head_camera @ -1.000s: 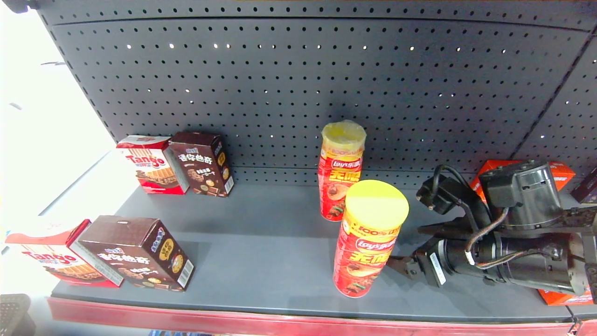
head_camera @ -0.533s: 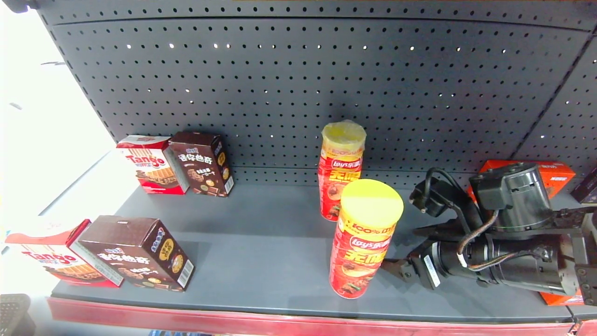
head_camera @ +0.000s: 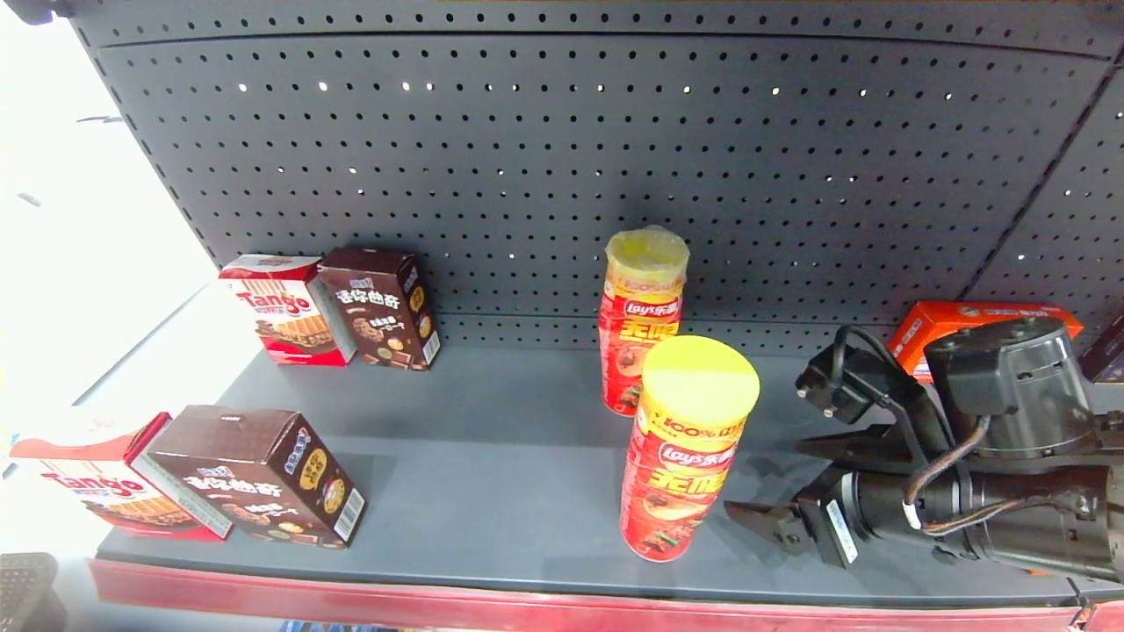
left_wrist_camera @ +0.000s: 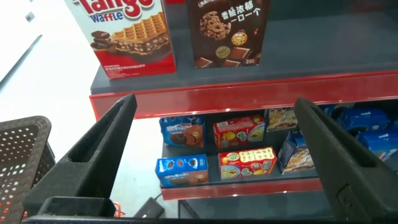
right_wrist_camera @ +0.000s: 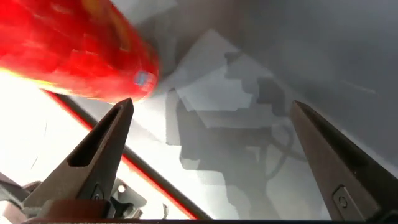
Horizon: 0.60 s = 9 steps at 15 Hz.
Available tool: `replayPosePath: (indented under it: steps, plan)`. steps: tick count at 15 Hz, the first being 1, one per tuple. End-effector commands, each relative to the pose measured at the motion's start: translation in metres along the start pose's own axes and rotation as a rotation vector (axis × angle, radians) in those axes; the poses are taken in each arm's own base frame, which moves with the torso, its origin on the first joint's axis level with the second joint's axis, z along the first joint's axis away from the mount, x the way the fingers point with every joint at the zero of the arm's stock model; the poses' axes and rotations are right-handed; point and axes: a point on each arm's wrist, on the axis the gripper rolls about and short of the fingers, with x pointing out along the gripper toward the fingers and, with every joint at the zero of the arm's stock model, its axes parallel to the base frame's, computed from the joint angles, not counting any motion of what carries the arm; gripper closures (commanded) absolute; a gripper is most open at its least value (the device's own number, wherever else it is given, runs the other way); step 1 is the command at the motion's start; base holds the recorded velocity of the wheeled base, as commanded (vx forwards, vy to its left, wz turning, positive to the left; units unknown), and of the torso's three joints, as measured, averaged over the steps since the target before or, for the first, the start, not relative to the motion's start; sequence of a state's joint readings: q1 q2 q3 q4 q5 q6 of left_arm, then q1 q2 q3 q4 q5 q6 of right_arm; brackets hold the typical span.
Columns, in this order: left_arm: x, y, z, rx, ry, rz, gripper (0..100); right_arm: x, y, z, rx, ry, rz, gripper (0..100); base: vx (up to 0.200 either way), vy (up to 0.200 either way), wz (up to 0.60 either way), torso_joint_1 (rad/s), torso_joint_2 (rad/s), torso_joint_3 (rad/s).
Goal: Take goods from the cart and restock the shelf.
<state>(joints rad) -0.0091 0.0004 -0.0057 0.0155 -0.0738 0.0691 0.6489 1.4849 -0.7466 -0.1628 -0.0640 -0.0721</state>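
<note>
Head view: right claw [head_camera: 764,477] spread wide, empty, just right of the front chip can [head_camera: 685,448], apart from it. Can upright near the red front edge [head_camera: 527,601] of the shelf [head_camera: 492,465]; bare room to its left. Below that edge, left claw [left_wrist_camera: 214,155] wide open, empty.

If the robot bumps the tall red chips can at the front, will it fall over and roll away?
Probably, if hit near the top: the front can is tall and narrow and stands upright on a small base. Once down, its round body would likely roll along the flat shelf. It looks stiff, so the open right gripper probably wouldn't squash it.
</note>
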Motion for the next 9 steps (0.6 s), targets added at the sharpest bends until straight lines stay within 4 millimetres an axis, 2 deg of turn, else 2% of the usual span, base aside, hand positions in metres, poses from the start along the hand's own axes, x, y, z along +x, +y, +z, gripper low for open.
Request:
replayPosePath:
  steps: [1, 6, 9]
  plan:
    - [0.0, 0.0, 0.0, 0.0, 0.005, -0.002, 0, -0.004, 0.005, 0.006, -0.01, -0.028, 0.015, 0, 0.0, 0.0, 0.0, 0.0, 0.0, 0.0]
    - [0.001, 0.0, 0.0, -0.001, 0.008, -0.002, 0, 0.012, 0.007, 0.013, -0.013, -0.015, 0.019, 0, 0.0, 0.0, 0.0, 0.0, 0.0, 0.0]
    - [0.001, 0.0, 0.0, -0.001, 0.008, -0.002, 0, 0.014, 0.007, 0.016, -0.014, -0.018, 0.02, 0, 0.0, 0.0, 0.0, 0.0, 0.0, 0.0]
